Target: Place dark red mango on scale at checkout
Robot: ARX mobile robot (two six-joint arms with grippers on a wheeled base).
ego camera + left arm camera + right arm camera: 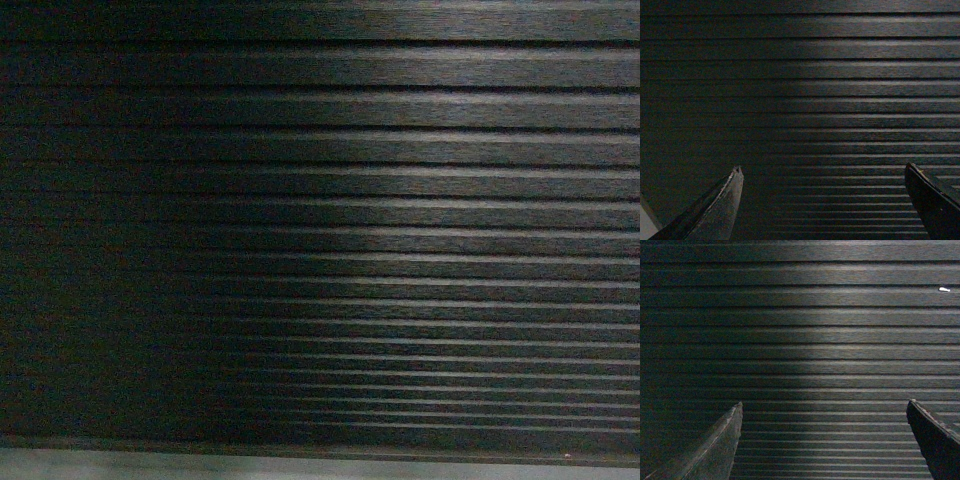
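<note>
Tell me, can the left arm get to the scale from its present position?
Probably not yet. Every view shows only the ribbed front panel of the checkout; no scale or mango is in sight. The left gripper is open and empty, facing that panel.

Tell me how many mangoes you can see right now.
0. All three views show only the checkout's ribbed front panel; both claws, left and right, are open and empty. Mangoes may be out of view.

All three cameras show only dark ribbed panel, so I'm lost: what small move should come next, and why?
Probably raise the view toward the countertop. The checkout front fills every view, both tools, left and right, are open and empty, and neither mango nor scale shows.
</note>
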